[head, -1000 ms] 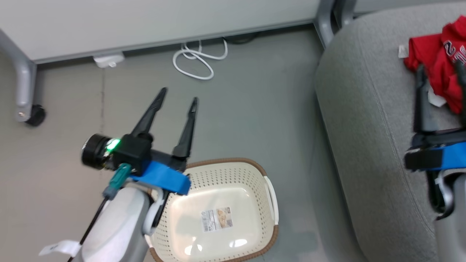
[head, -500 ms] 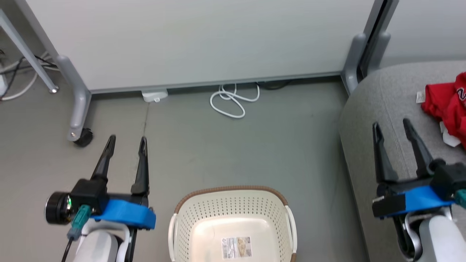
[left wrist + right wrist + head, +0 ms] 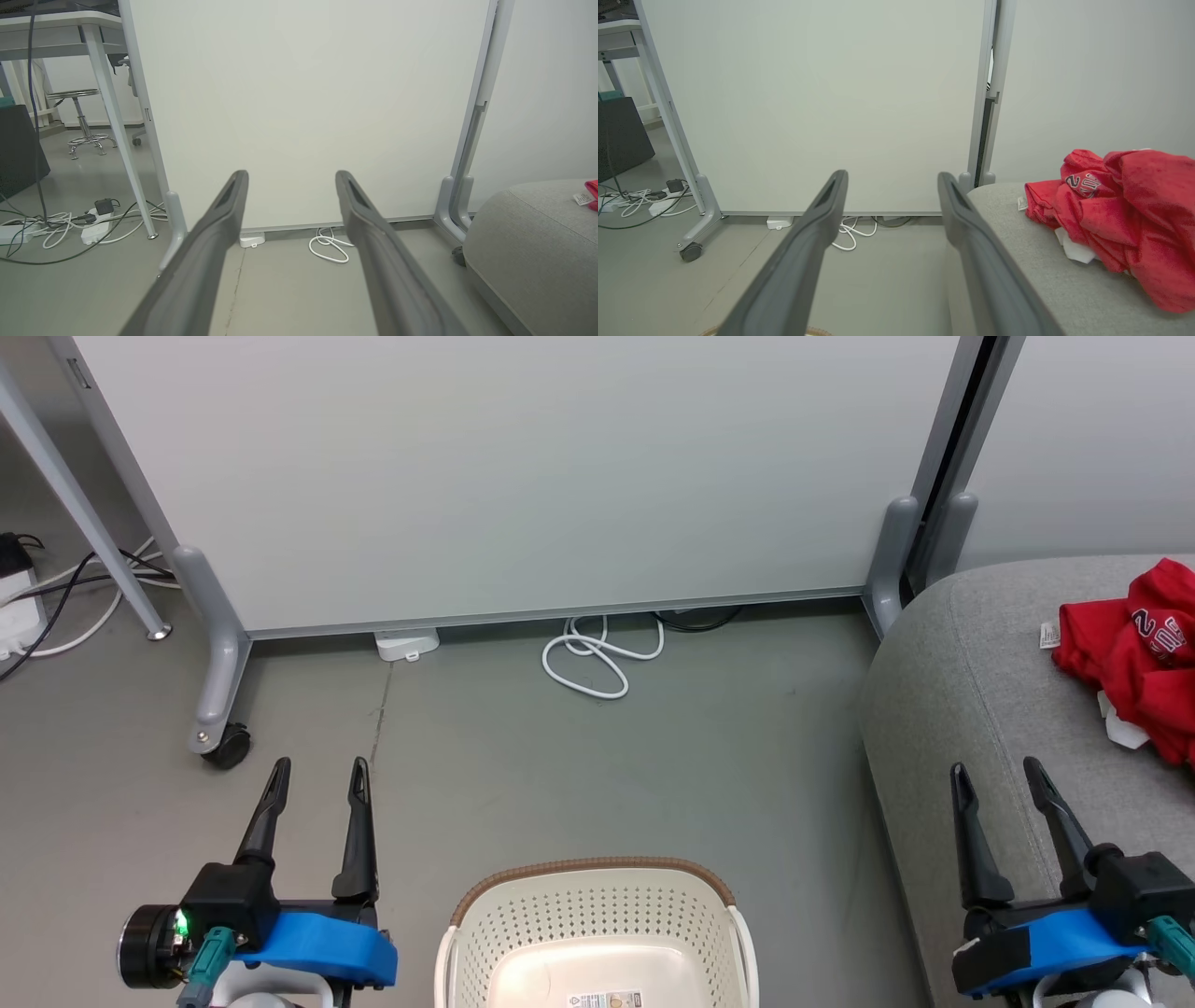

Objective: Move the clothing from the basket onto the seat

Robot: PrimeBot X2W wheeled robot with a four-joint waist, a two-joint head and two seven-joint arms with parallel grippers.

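Our left gripper [image 3: 319,768] and right gripper [image 3: 995,767] flank the basket [image 3: 597,915], jaws spread wide apart; the red clothing [image 3: 1134,663] lies heaped on the seat [image 3: 962,709], to the basket's right.

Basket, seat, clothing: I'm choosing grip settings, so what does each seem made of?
The basket: apparently moulded cream plastic, smooth, with rows of holes; the brown rim looks woven, perhaps only patterned. The seat: matte grey woven upholstery, with a stitched seam. The clothing: soft red fabric, crumpled into folds.
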